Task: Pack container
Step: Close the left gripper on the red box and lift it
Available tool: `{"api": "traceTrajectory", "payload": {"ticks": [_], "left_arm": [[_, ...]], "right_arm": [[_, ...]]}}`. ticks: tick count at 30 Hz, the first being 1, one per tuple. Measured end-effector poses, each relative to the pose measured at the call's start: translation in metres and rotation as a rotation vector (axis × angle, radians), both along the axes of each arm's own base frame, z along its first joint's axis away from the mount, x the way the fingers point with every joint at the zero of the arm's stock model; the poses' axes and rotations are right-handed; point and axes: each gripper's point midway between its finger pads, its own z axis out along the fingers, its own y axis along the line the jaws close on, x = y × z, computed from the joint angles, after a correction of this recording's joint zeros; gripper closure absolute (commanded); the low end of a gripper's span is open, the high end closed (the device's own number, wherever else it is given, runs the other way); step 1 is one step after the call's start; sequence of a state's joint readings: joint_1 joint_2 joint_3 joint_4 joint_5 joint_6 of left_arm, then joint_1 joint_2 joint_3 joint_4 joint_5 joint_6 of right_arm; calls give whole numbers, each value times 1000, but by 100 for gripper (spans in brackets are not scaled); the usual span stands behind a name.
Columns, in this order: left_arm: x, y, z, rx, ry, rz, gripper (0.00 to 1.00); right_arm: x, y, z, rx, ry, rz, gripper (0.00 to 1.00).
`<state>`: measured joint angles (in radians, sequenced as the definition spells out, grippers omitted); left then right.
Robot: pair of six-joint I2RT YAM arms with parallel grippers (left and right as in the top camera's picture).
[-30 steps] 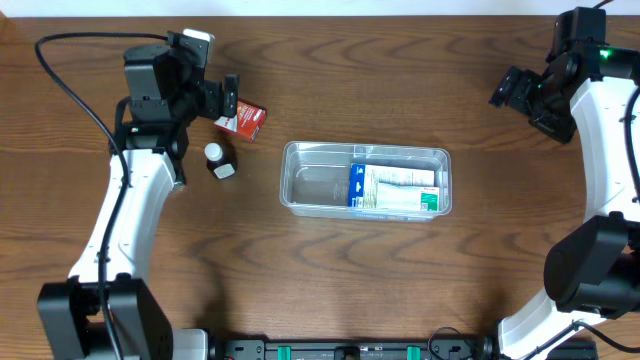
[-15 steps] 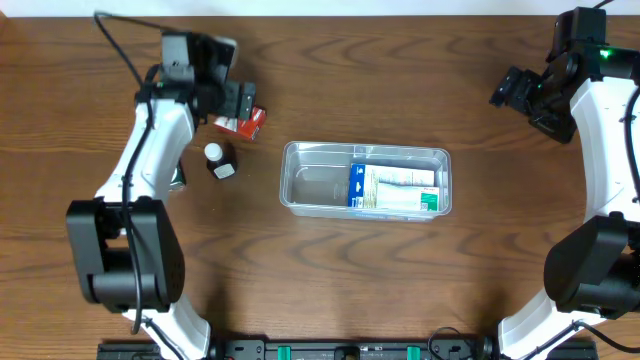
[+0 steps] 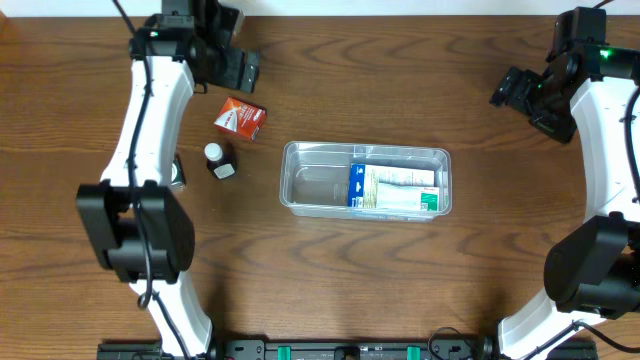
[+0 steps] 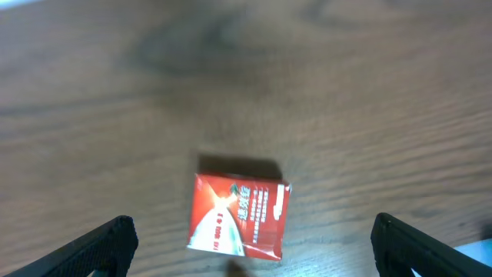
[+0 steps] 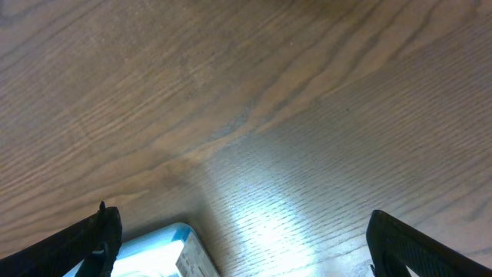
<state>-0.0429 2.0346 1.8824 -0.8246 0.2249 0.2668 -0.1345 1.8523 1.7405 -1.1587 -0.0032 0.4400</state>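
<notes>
Three items lie unpacked: a red box (image 3: pixel 240 118) just ahead of the spread left jaws, a bottle (image 3: pixel 219 160) nearby, and one partly hidden by the left arm. Container (image 3: pixel 315 180) sits half filled, well apart from both jaws; right jaws spread, empty.

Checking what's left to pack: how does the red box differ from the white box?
The red box lies on the table, left of the container; the white box lies inside it, in its right half. The red box is small and squarish; the white box is longer. Both lie flat.
</notes>
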Motion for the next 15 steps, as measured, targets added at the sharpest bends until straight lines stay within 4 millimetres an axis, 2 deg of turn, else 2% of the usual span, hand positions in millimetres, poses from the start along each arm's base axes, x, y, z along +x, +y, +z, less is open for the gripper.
{"api": "traceTrajectory", "payload": {"ticks": [3, 6, 9, 15], "left_arm": [[-2, 0, -35, 4, 86, 0, 2], [-4, 3, -53, 22, 130, 8, 2], [-8, 8, -64, 47, 163, 19, 2], [-10, 12, -70, 71, 185, 29, 2]], "right_arm": [[0, 0, 0, 0, 0, 0, 1], [0, 0, 0, 0, 0, 0, 1], [0, 0, 0, 0, 0, 0, 1], [0, 0, 0, 0, 0, 0, 1]]}}
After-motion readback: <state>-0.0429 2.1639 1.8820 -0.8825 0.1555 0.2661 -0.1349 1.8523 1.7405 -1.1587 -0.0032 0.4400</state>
